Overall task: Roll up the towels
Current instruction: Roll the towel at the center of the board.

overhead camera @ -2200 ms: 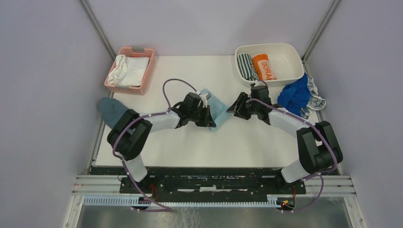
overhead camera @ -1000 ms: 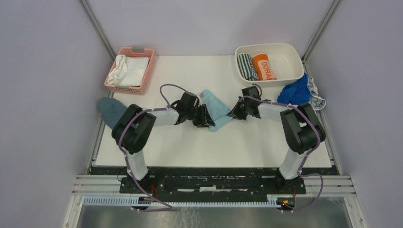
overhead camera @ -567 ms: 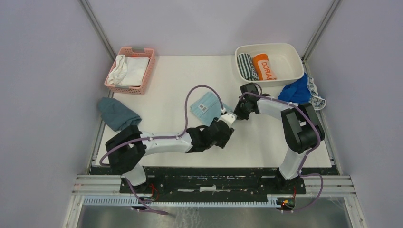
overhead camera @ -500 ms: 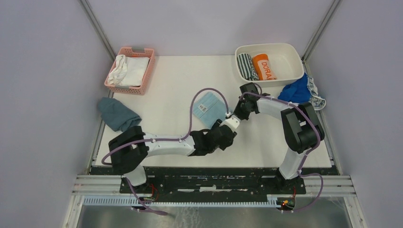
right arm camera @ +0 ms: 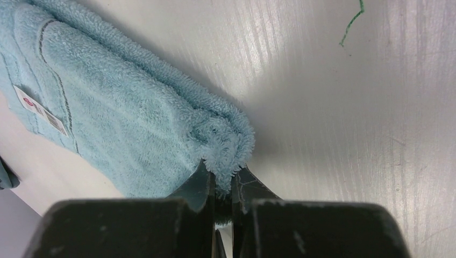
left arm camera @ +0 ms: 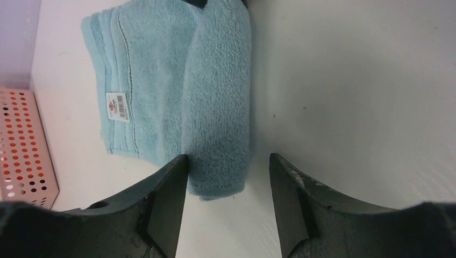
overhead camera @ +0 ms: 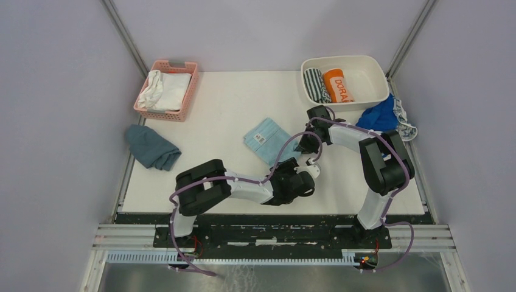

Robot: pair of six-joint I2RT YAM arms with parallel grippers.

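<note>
The light blue towel lies mid-table, folded, with a thick rolled fold along its right side. My right gripper is shut on the far end of that fold and pinches its fluffy edge. My left gripper stands open at the towel's near end. The end of the fold sits between its fingers, ungripped. The royal blue towel and the whitish patterned towel lie crumpled together at the table's right edge.
A pink basket with white cloths stands at the back left. A white tub at the back right holds a striped roll and an orange roll. A teal-grey cloth lies at the left edge.
My left arm let go of the towel's left side, swung round to its near end and opened its jaws. The right gripper has come down and closed on the fold.
</note>
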